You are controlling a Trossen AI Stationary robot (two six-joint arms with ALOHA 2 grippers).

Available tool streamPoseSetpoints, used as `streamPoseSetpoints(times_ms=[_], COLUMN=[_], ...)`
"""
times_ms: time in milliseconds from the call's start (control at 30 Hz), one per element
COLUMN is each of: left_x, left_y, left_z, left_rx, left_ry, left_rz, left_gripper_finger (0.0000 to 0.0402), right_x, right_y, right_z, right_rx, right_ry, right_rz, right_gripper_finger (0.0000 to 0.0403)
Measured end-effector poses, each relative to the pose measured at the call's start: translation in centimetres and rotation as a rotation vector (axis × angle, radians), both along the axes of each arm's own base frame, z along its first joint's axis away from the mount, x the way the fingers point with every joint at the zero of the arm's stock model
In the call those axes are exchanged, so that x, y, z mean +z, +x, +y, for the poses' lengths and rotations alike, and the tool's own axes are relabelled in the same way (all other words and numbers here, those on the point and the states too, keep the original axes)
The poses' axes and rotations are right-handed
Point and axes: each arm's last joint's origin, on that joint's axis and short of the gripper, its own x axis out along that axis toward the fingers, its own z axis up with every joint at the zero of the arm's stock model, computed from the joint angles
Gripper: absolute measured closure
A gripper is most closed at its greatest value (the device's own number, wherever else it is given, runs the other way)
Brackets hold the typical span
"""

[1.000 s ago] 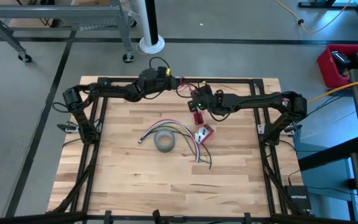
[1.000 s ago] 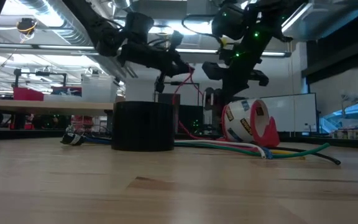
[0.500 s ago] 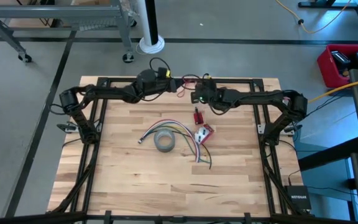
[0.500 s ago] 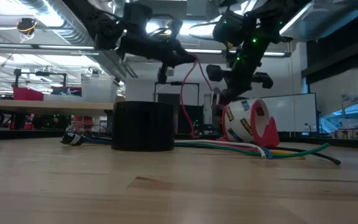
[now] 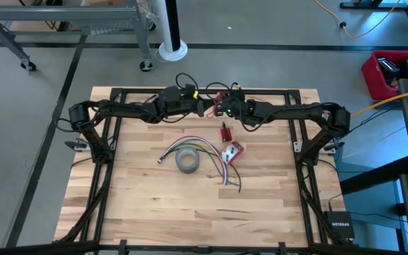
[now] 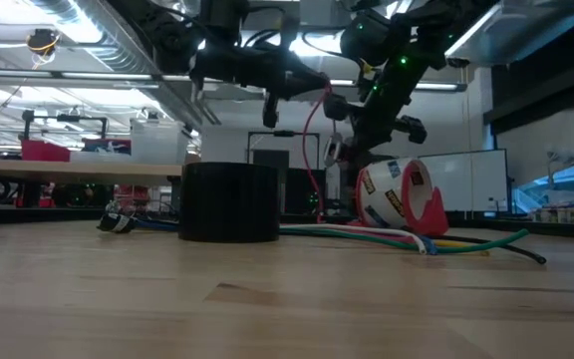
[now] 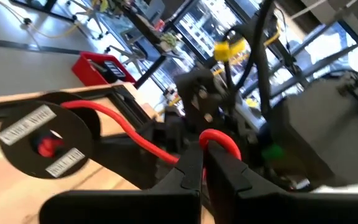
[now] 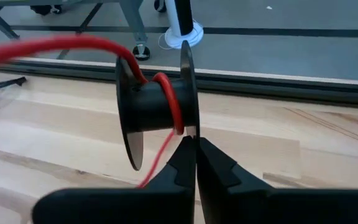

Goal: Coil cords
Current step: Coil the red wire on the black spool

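Note:
A thin red wire (image 7: 120, 124) runs from a small black spool (image 8: 157, 102) to my left gripper (image 7: 202, 149), which is shut on it. My right gripper (image 8: 196, 142) is shut on the spool. Both grippers meet above the table's far middle, my left gripper (image 5: 205, 106) just to the left of my right gripper (image 5: 225, 108). In the low view the wire (image 6: 314, 150) hangs down from the grippers toward the table. The spool's labelled side (image 7: 41, 143) shows in the left wrist view. My left gripper pinches the red wire at a bend (image 7: 211, 134) between its two fingertips, a short way from the spool. The wire is clear of the table there and runs slack back to the spool. My right gripper pinches the rim of one spool flange (image 8: 188, 127) between its two fingertips. The spool is lifted clear of the table, its axis about level, with a few turns of red wire (image 8: 169, 99) on its core.
A grey tape roll (image 5: 187, 161) lies at mid-table with a bundle of coloured cords (image 5: 207, 150) fanned beside it. A red and white tape dispenser (image 5: 232, 151) lies just right of them. A small red piece (image 5: 225, 132) lies under the grippers. Black frame rails (image 5: 261, 91) border the table.
My left gripper has gone up and toward the table's near edge, closing in on my right gripper. My right gripper has gone a little toward the far edge with the spool. The red wire, looped between them before, now hangs in a longer line below them.

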Motion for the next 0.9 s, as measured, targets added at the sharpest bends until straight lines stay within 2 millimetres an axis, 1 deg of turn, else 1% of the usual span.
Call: streamPoseSetpoints(times_ms=[267, 467, 533, 667, 800, 900], left_x=[0.0, 0.0, 0.2, 1.2, 2.3, 2.8], left_y=[0.5, 0.5, 0.2, -0.6, -1.6, -2.1], left_z=[-1.6, -1.5, -1.3, -1.2, -1.5, -2.0], left_rx=[-0.055, -0.052, -0.05, -0.055, -0.058, -0.073], left_ry=[0.023, 0.045, 0.044, 0.058, 0.107, 0.133], left_rz=[0.006, 0.015, 0.02, 0.042, 0.09, 0.126], left_gripper_finger=[0.0401, 0.0401, 0.0401, 0.0401, 0.0401, 0.0401], right_x=[0.0, 0.0, 0.2, 0.5, 1.0, 1.2], right_y=[0.0, -0.2, -0.3, -0.6, -0.7, -0.6], right_z=[0.0, 0.1, 0.1, 0.2, 0.2, 0.2], right_rx=[-0.003, -0.003, -0.003, 0.0, 0.004, 0.004], right_ry=[0.002, 0.006, 0.007, 0.002, -0.007, -0.013], right_rz=[-0.005, 0.008, 0.013, 0.016, -0.002, -0.019], right_gripper_finger=[0.0398, 0.0398, 0.0398, 0.0398, 0.0398, 0.0398])
